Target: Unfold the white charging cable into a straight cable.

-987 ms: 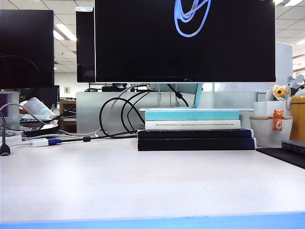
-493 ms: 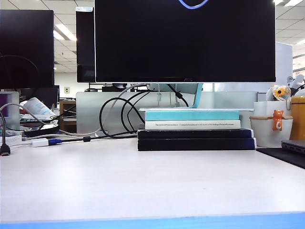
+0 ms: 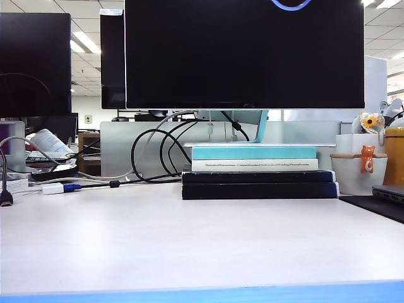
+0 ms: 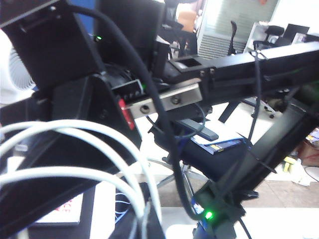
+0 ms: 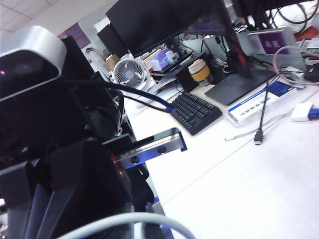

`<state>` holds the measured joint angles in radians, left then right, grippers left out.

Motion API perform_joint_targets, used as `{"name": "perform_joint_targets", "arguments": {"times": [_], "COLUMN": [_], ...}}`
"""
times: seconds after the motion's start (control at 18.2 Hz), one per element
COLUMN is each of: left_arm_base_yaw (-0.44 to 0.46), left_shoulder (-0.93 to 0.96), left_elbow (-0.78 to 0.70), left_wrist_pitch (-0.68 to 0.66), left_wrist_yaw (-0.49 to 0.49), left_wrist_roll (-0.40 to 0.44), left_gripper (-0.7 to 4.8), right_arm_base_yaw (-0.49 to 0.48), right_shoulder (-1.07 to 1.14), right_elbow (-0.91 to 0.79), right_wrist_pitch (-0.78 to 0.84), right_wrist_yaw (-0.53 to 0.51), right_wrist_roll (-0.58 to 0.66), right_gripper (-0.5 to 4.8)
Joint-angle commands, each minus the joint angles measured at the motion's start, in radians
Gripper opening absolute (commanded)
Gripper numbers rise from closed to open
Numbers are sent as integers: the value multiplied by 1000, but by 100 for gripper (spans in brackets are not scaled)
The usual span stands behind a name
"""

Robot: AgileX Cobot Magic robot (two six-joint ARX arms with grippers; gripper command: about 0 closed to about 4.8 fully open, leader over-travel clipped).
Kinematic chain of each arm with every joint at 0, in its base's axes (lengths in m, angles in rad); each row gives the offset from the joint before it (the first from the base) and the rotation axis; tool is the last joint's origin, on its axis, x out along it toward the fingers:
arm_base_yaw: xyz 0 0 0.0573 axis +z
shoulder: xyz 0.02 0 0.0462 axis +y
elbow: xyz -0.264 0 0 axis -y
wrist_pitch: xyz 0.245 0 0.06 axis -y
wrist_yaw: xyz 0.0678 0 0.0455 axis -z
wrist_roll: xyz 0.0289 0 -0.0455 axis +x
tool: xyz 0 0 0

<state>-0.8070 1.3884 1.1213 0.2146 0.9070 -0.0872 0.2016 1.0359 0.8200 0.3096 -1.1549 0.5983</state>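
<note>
The cable (image 3: 291,5) is off the table, held high: only a drooping loop shows at the top of the exterior view, right of centre, against the monitor (image 3: 245,53). White strands cross close before the left gripper (image 4: 139,211) and the right gripper (image 5: 142,224). Both jaws are together, apparently clamped on the cable. It looks thin, glossy, still looped; which arm is nearer I cannot tell.
</note>
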Motion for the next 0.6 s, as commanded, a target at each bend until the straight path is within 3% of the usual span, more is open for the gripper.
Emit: {"name": "perform_joint_targets", "arguments": {"times": [0.05, 0.11, 0.16, 0.22, 0.44, 0.6], "left_arm_base_yaw": [-19, -21, -21, -21, -19, -18], "left_shoulder": [1, 1, 1, 1, 0, -1], "left_elbow": [3, 3, 3, 3, 3, 3], "left_wrist_pitch": [21, 39, 50, 44, -76, -248], "left_wrist_yaw": [-30, -30, -32, -32, -31, -57], "left_wrist_roll": [-7, -7, -34, -34, -38, 61], "left_gripper": [-4, 93, 349, 479, 479, 479], "right_arm_base_yaw": [13, 25, 26, 26, 26, 24], "right_shoulder": [-5, -5, -5, -5, -5, -5], "right_elbow": [6, 6, 6, 6, 6, 6], "right_wrist_pitch": [19, 34, 51, 56, 62, 62], "right_wrist_yaw": [-14, -15, -14, -14, -15, -18], "right_wrist_roll": [24, 27, 32, 32, 41, 40], "right_gripper": [-7, -7, -7, -7, -7, -7]}}
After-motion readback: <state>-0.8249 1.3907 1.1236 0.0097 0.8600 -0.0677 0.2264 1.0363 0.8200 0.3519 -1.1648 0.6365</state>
